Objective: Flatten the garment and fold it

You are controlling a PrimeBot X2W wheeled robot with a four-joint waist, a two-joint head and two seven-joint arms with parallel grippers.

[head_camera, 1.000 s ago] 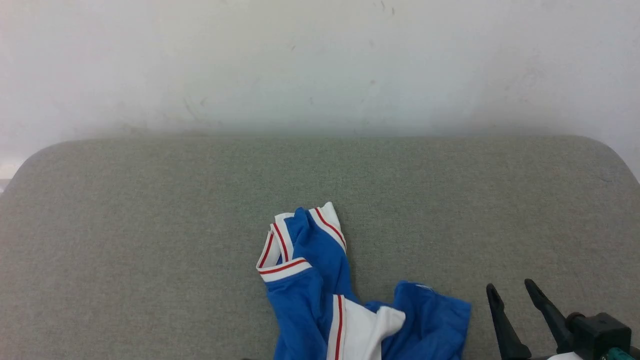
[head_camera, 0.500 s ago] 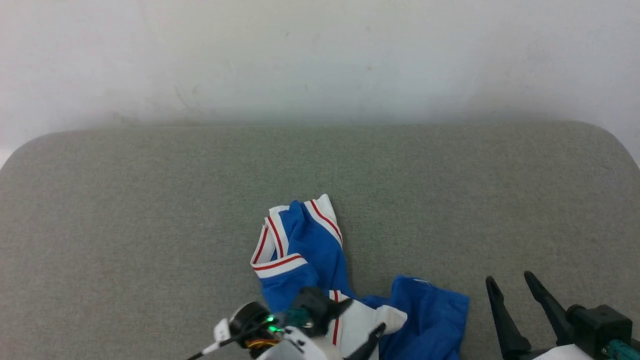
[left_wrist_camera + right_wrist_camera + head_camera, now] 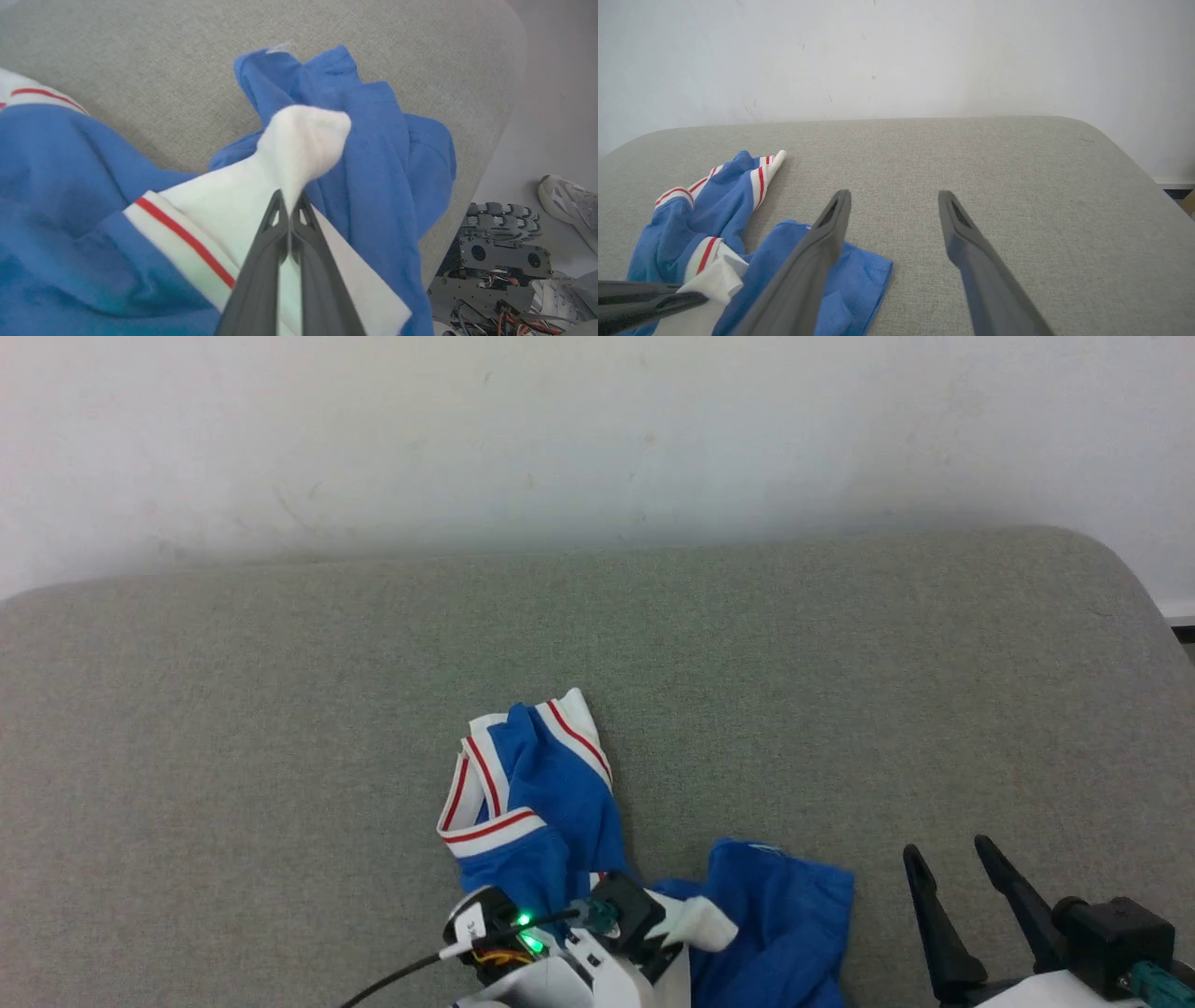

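The garment (image 3: 551, 784), a bright blue jersey with white panels and red-and-white striped trim, lies crumpled in a heap on the grey fabric-covered counter (image 3: 280, 709). It sits near the middle of the counter's near edge. A striped edge points toward the far side, and a loose blue fold spreads to the right.

The left claw (image 3: 289, 205) is closed tight on a bunched white fold of the garment. The fold is pinched between its two dark fingertips and bulges out past them. The right claw (image 3: 948, 859) stands to the right of the garment, just beside the blue fold and apart from it. Its fingers are spread wide and hold nothing.

Open grey surface extends from the heap to the left, the far side and the right. The counter's far edge runs along a white wall (image 3: 597, 429), and its corners are rounded. In the left wrist view the counter's edge drops to a grey floor (image 3: 560, 93), where a pale shoe (image 3: 565, 205) and dark machine parts (image 3: 495, 252) lie.
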